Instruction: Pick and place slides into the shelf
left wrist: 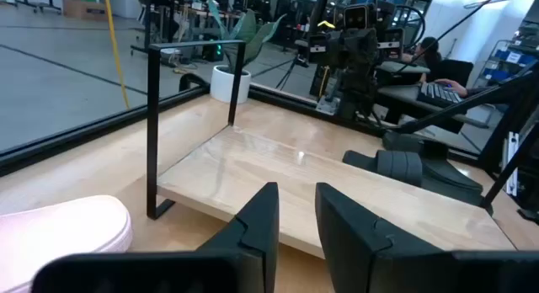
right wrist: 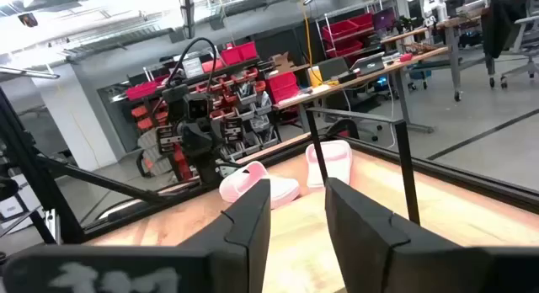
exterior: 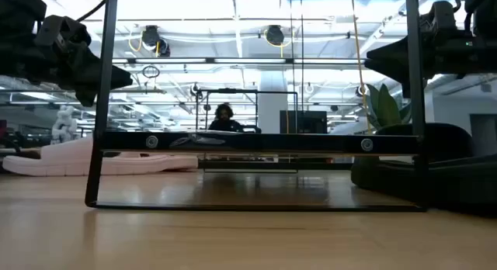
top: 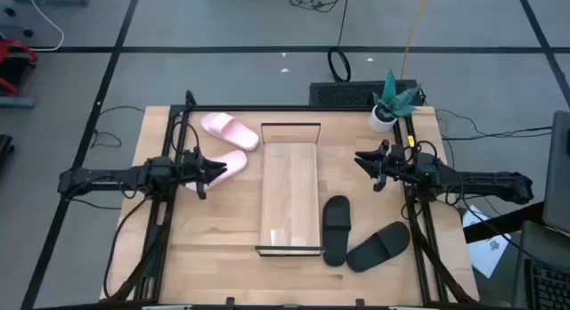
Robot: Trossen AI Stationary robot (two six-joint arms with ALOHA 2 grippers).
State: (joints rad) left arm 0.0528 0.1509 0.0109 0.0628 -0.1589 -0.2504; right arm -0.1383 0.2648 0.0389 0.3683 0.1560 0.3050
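I see both pink slides [top: 230, 142] left of the shelf [top: 289, 196], black slides [top: 358, 234] right; left gripper [top: 219, 167] and right gripper [top: 363, 159] hover slightly parted, empty.

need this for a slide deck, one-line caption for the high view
Overhead: empty shelf mid-table, pink slides left, black slides right, left end effector beside a pink slide, right end effector waiting.

1. Overhead ceiling strip lights [exterior: 256, 6] burn bright, nearly blown out in the low view.
2. Tabletop [top: 223, 230] evenly lit from above; shadows soft and short.
3. Glossy sheen on the shelf [left wrist: 278, 179] planks.
4. Wrist views: own fingers close and blurred.
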